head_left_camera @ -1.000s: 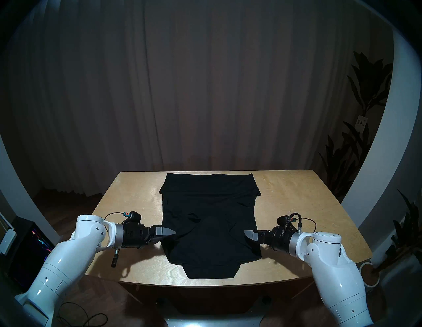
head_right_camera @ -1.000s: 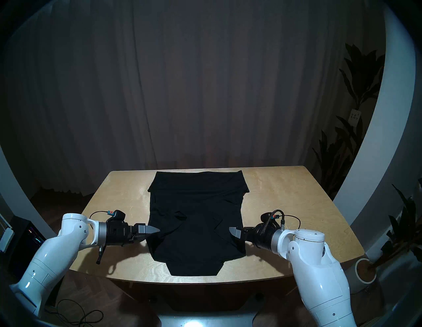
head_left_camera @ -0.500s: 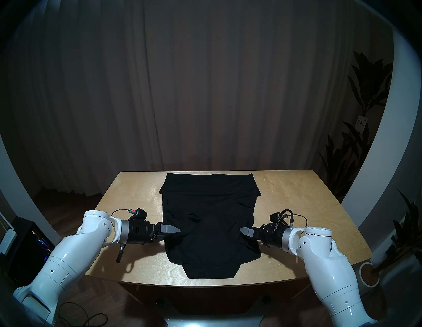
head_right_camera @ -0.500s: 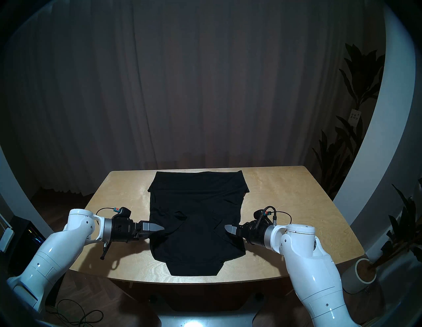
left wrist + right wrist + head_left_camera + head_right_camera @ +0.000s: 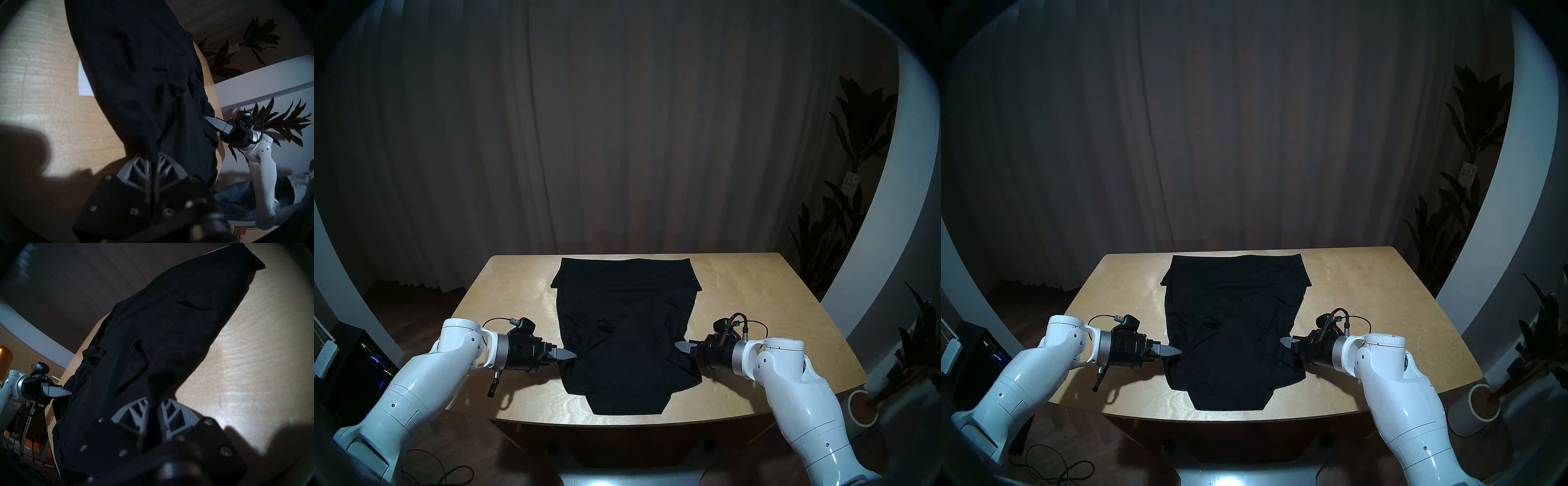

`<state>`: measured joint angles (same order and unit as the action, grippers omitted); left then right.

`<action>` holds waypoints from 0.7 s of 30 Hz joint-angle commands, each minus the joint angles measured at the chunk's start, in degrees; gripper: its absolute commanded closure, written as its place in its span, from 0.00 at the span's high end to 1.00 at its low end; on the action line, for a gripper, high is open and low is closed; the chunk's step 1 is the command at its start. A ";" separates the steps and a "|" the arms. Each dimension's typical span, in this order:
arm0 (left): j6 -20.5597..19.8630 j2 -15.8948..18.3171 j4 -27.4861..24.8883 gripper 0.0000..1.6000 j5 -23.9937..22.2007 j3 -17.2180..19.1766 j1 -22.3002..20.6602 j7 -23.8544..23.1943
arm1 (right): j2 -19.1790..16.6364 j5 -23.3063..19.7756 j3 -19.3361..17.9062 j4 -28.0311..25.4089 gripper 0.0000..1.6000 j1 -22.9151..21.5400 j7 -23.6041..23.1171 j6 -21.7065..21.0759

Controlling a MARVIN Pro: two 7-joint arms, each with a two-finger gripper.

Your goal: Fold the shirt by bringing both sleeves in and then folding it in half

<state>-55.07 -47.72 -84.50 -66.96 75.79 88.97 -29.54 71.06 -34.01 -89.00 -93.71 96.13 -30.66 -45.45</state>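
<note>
Since a second ago both pincers have gone from wide open to clamped, and each has shifted slightly inward onto the shirt's side edges. The fabric between them now shows fresh diagonal creases running toward the grip points; the shirt's outline on the bench is otherwise unchanged.

Left pincer (image 5: pixel 567 355): clenched on the shirt's left edge. The left wrist view shows the grey lattice fingers (image 5: pixel 144 169) nearly touching, with a thin pinch of black cloth between them.

Right pincer (image 5: pixel 681 346): clenched on the shirt's right edge. In the right wrist view the fingers (image 5: pixel 171 411) keep a narrow gap filled with bunched black fabric.

Shirt (image 5: pixel 626 325): lies flat on the wooden bench (image 5: pixel 755 305), centred left to right, spanning from near the far edge to near the robot-side edge. Long axis runs front to back, away from the robot. The straight wide end is at the far side; the narrower tapered end points toward the robot. Sleeves are already folded in over the body: flap edges are visible mid-shirt, left (image 5: pixel 602 320) and right (image 5: pixel 660 339). Which end is collar and which hem I cannot tell, the cloth is too dark.

Both grips sit in the near half of the shirt, roughly level with each other.
</note>
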 commanded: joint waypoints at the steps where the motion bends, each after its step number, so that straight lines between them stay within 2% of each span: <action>1: 0.07 0.67 -1.22 1.00 -1.18 0.77 3.00 0.92 | -1.74 0.49 -0.48 -0.70 1.00 1.33 -0.53 0.19; 2: 0.07 0.70 -1.33 1.00 -1.46 0.88 3.28 1.04 | -1.85 0.50 -0.57 -0.81 1.00 1.47 -0.42 -0.14; 3: 0.07 0.77 -1.47 0.62 -1.70 0.93 3.47 1.27 | -1.96 0.49 -0.63 -0.85 1.00 1.61 -0.53 -0.08; 4: 0.07 0.82 -1.57 0.47 -1.87 0.99 3.61 1.43 | -2.05 0.48 -0.69 -0.88 0.91 1.74 -0.62 -0.02; 5: 0.07 0.87 -1.67 0.47 -2.06 1.10 3.82 1.59 | -2.14 0.42 -0.76 -0.89 0.79 1.85 -0.74 -0.04; 6: 0.07 0.86 -1.80 0.39 -2.30 1.26 4.05 1.99 | -2.19 0.41 -0.80 -0.89 0.51 1.92 -0.85 -0.05; 7: 0.07 0.88 -1.90 0.28 -2.39 1.31 4.24 2.23 | -2.24 0.45 -0.83 -0.89 0.46 1.99 -0.98 -0.01; 9: 0.07 0.83 -1.99 0.00 -2.64 1.41 4.45 2.56 | -2.31 0.47 -0.84 -0.85 0.15 2.03 -1.29 0.00; 10: 0.07 0.79 -1.89 0.00 -2.82 1.41 4.49 2.41 | -2.30 0.47 -0.86 -0.88 0.00 2.08 -1.42 0.05; 15: 0.07 0.62 -2.38 0.00 -3.72 1.86 4.56 3.47 | -2.28 0.00 -1.20 -1.18 0.00 2.31 -2.97 0.91; 21: 0.07 0.81 -3.46 0.00 -6.18 3.99 4.91 4.77 | -2.07 -2.69 -3.66 -2.92 0.00 2.59 -5.17 0.74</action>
<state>-55.04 -47.12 -87.26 -71.14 78.03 92.79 -25.45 68.75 -34.03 -90.61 -94.29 98.71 -33.25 -45.13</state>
